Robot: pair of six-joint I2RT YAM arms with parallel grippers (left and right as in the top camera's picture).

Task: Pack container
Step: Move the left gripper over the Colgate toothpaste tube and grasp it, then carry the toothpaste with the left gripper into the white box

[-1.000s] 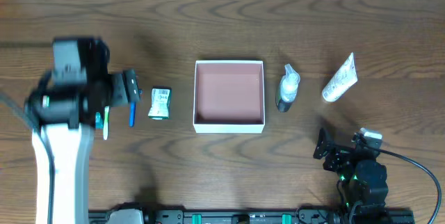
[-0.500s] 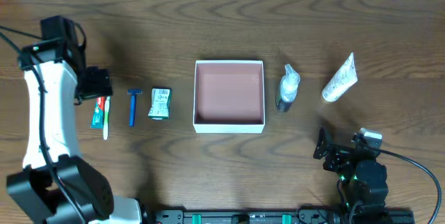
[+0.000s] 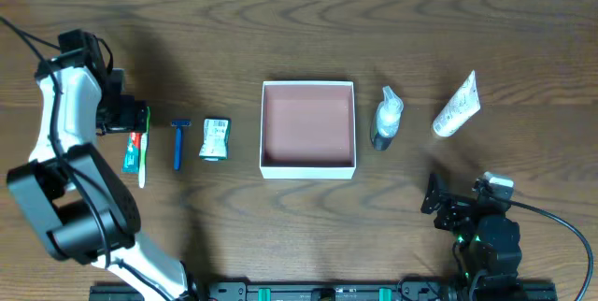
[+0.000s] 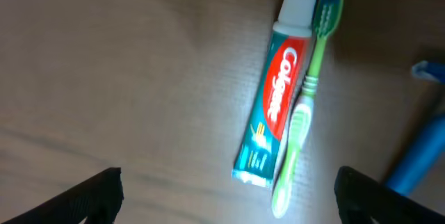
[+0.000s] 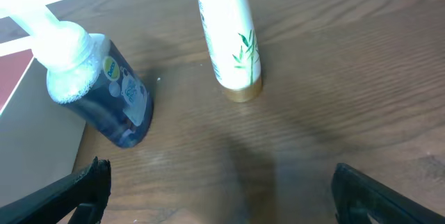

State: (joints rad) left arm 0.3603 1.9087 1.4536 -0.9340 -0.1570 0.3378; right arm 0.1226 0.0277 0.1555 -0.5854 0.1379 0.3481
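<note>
My left claw (image 4: 226, 186) hangs spread over one toothpaste (image 4: 274, 106), one toothbrush (image 4: 306, 92). My right claw (image 5: 219, 189), spread too, faces one bottle (image 5: 111, 99), one container (image 5: 28, 120).

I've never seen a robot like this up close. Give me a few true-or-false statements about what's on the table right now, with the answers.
1. The box has nothing in it. True.
2. The blue razor is inside the box. False: the razor lies on the table, left of the box.
3. The green toothbrush lies right against the toothpaste. True.
4. The left hand is gripping the toothpaste. False: it is open above it and holds nothing.
5. The bottle sits between the box and the white tube. True.
</note>
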